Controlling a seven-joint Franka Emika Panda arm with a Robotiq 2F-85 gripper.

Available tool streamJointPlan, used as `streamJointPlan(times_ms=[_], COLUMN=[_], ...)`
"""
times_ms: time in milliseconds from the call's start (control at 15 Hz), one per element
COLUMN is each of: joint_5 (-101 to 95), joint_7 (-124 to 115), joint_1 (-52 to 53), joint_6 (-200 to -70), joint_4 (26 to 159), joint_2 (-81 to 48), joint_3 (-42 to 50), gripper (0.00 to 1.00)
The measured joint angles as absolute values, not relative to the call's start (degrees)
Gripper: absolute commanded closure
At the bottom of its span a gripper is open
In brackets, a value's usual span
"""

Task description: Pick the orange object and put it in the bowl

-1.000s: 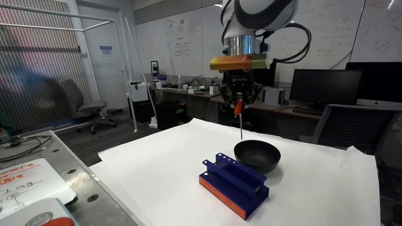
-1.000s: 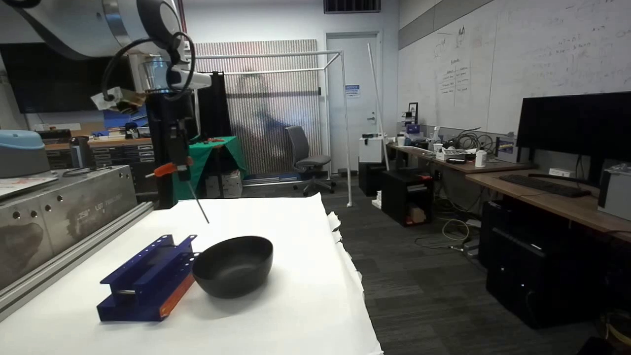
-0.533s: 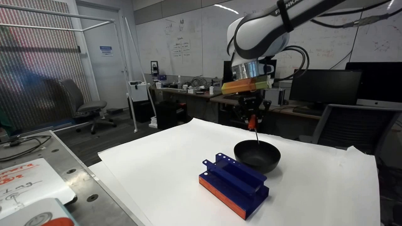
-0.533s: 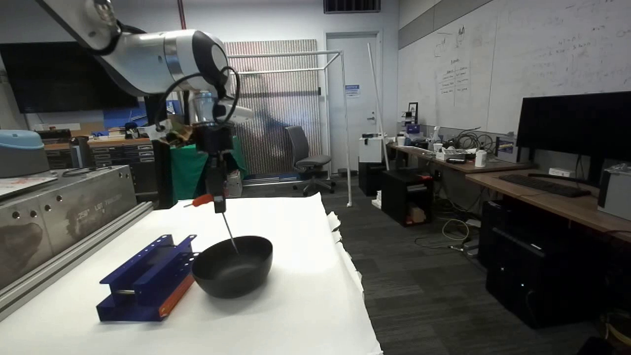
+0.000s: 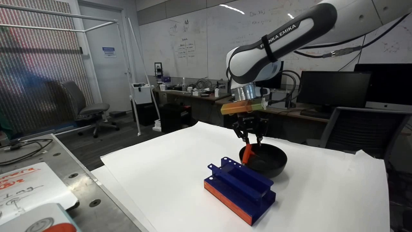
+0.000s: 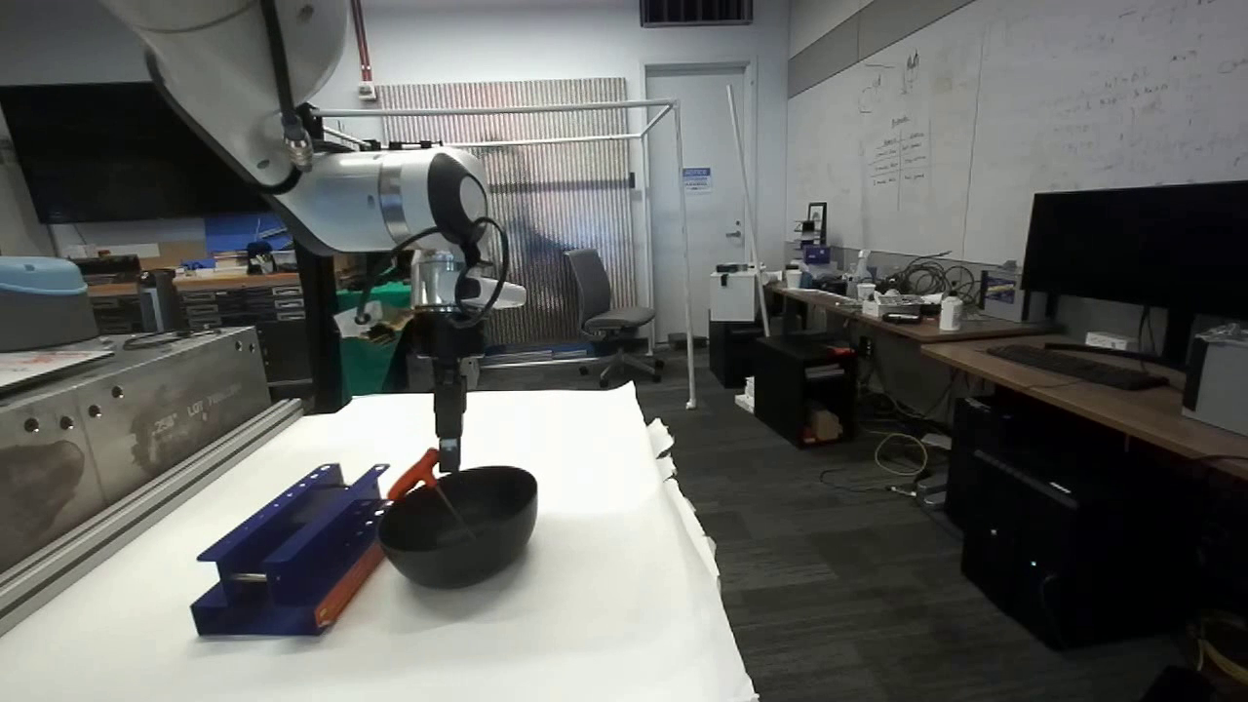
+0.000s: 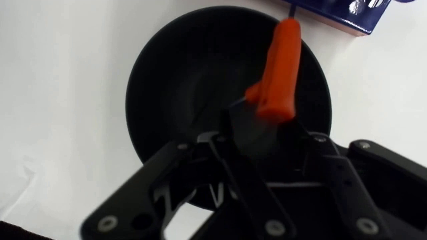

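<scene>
- Gripper [image 5: 253, 142]: unclenched, its fingers standing apart above the bowl [image 6: 453, 564]; whether a finger touches the handle cannot be told.
- Orange object [image 5: 247, 154]: at the bowl, its thin metal shaft slanting down inside, its handle tilted across the rim on the side of the blue rack [image 5: 239, 187].
- Bowl: black, upright on the white sheet [image 6: 604, 604].
- Rack: just beside the bowl, the nearest obstruction, with an orange strip [image 5: 227, 201] along its base; in an exterior view it masks part of the bowl's wall. Contact between the two cannot be told.
- Metal block [image 6: 166, 409]: along the sheet's margin, well apart from the bowl.
- Background: office chair [image 6: 591, 283], whiteboard [image 6: 877, 146] and, on a desk [image 6: 1102, 405], a monitor [image 6: 1141, 253].
</scene>
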State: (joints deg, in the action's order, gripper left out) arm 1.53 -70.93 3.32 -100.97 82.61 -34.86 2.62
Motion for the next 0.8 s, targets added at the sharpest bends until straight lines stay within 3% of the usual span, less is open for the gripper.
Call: streamJointPlan(times_ms=[267, 800], joint_5=[2.9, 12.6], joint_7=[-70.1, -53.3], joint_1=[3.2, -0.8], joint_6=[-99.4, -97.4], joint_4=[79.4, 78.3], joint_2=[-36.8, -34.7], joint_3=[2.6, 0.9], gripper=[0.0, 0.0])
